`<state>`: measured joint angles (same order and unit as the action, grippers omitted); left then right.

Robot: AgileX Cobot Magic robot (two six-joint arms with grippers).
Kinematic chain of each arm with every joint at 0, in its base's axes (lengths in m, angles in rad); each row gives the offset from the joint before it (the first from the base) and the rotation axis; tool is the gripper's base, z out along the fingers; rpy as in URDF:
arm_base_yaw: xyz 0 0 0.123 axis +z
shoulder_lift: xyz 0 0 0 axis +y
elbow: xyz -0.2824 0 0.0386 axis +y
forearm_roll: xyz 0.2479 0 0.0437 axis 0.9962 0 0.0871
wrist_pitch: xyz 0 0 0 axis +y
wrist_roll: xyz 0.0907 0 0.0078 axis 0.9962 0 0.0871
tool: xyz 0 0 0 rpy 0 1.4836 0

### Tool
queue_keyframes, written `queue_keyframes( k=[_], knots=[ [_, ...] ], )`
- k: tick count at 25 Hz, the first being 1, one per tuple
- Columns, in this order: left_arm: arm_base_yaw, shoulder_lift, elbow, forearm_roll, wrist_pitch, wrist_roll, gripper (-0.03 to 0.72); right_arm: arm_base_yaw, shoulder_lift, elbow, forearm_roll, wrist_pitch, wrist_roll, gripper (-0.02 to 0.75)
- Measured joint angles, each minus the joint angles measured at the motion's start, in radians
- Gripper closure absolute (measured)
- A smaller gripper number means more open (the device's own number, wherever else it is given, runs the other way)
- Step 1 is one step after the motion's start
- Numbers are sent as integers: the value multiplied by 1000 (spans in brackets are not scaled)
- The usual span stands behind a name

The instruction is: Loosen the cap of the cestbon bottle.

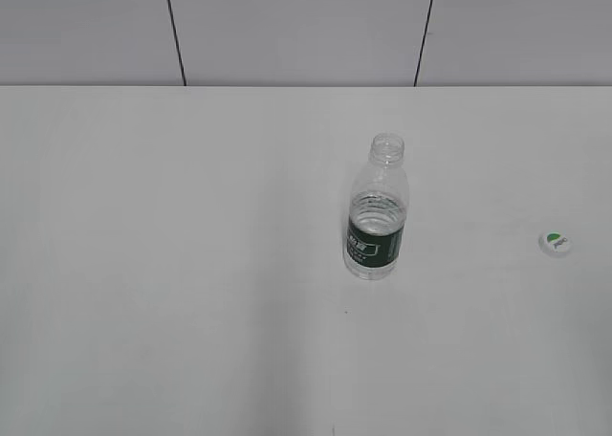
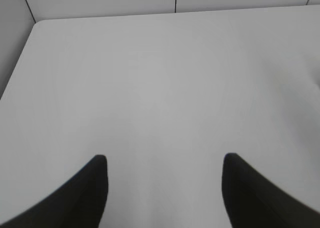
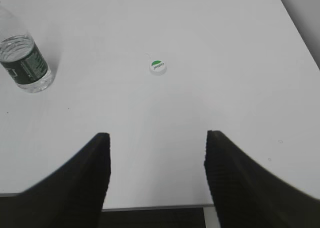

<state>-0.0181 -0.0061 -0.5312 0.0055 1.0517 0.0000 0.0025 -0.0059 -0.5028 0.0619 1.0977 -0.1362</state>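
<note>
Cestbon bottle (image 1: 377,212) stands upright right of desk (image 1: 172,264) centre, neck uncapped, some water inside. Cap (image 1: 555,243) lies green side up on the desk, well apart to the bottle's right, near the right edge. Left end effector (image 2: 165,188) hangs wide open over bare desk, holding nothing. Right end effector (image 3: 156,175) also wide open and empty, on the near side of the cap (image 3: 158,66), bottle (image 3: 22,58) at far left.

Looks like a lab/test setup: bare white table (image 1: 191,264), plain grey panelled wall (image 1: 287,25).
</note>
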Motion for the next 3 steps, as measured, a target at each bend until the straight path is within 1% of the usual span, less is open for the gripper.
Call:
queue_keyframes(
  k=[3],
  knots=[
    [0, 0, 0, 3, 0, 0, 255, 0, 0, 0, 0, 0, 0, 273]
  ],
)
